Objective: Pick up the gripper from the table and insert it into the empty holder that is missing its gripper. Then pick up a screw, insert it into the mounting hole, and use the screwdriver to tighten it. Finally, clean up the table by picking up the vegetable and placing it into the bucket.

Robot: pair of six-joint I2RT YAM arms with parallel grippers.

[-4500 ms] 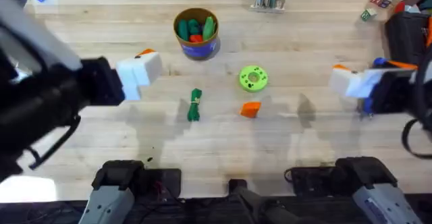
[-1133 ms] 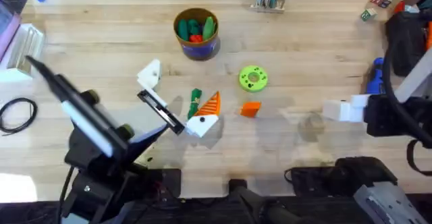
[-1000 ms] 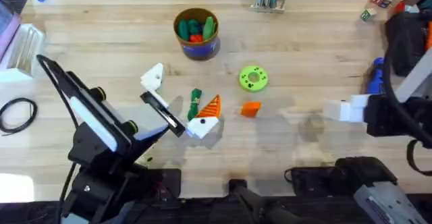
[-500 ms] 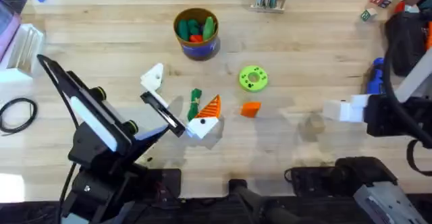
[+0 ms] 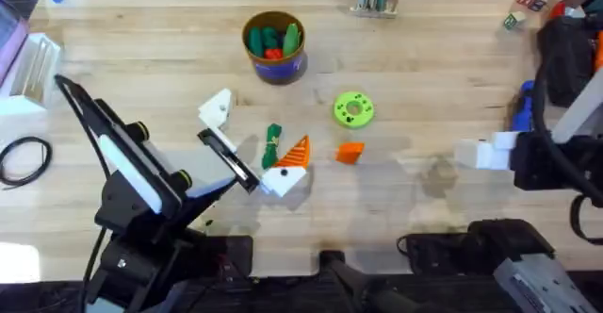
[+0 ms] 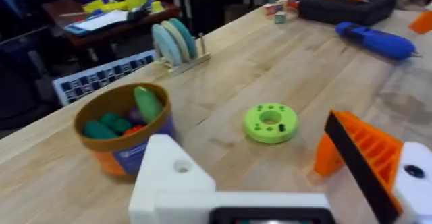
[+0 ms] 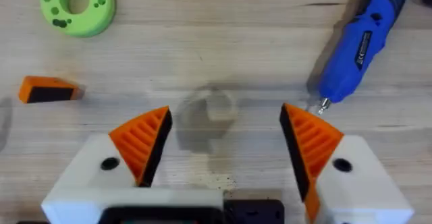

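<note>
Near the middle of the pale wooden surface (image 5: 424,58), the small loose orange plastic wedge gripper (image 5: 350,152) lies flat. Its long axis runs roughly left to right, and one dark face shows in the right wrist view. Just far of it sits the bright green round disc with holes (image 5: 353,109).

Just left of the wedge hangs the left gripper (image 5: 256,132), fingers spread wide apart and clamped on nothing. Its right finger carries an orange ribbed tip. Its left finger is the bare white plastic block holder (image 5: 220,106), whose top has a hole and no orange piece in the left wrist view. The slim dark-green toy vegetable (image 5: 272,145) lies on the surface between these two fingers.

The right gripper (image 5: 480,153) is well apart to the right of the wedge. Its two orange-tipped fingers are also apart and empty, with bare wood between them in its wrist view. The bright blue powered screwdriver (image 5: 523,106) lies beside it, farther off.

The left arm is plainly nearer, but it bears the empty holder itself. So the pick most likely falls to the right arm, reaching leftward and closing across the wedge's short width. The blue bucket with the tan rim (image 5: 273,44) stands far of all this.
</note>
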